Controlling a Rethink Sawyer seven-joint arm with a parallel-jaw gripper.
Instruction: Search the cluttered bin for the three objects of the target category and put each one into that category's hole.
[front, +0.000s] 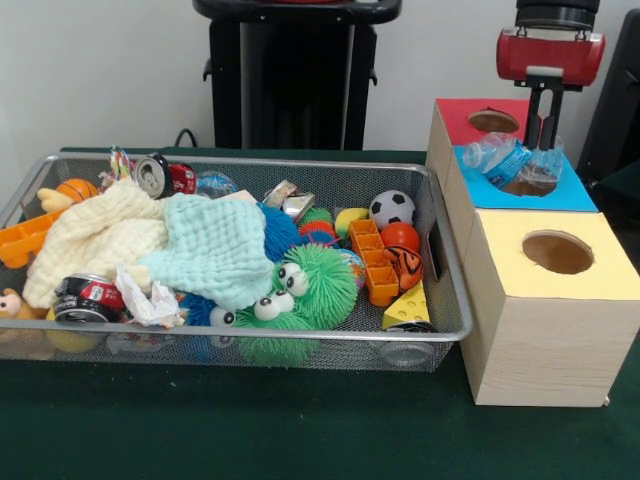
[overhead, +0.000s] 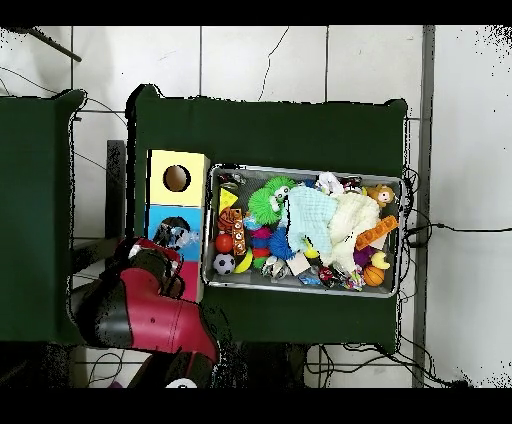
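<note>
A crumpled clear plastic bottle (front: 512, 163) lies tilted across the blue box (front: 572, 197), over its hole. My gripper (front: 544, 140) hangs tilted above it, its narrow-set fingers reaching the bottle's right end and shut on it. In the overhead view the bottle (overhead: 175, 235) shows on the blue box (overhead: 160, 214), with the red arm (overhead: 150, 310) just below it. The wire bin (front: 250, 161) holds a soda can (front: 155, 175) at the back and another can (front: 85, 298) at the front left.
A red box (front: 455, 108) with a hole (front: 493, 121) stands behind the blue one, and a yellow box (front: 520, 240) with a hole (front: 557, 252) in front. The bin holds cloths (front: 215, 245), a green fuzzy toy (front: 315, 285), a soccer ball (front: 391, 208) and orange blocks (front: 375, 262).
</note>
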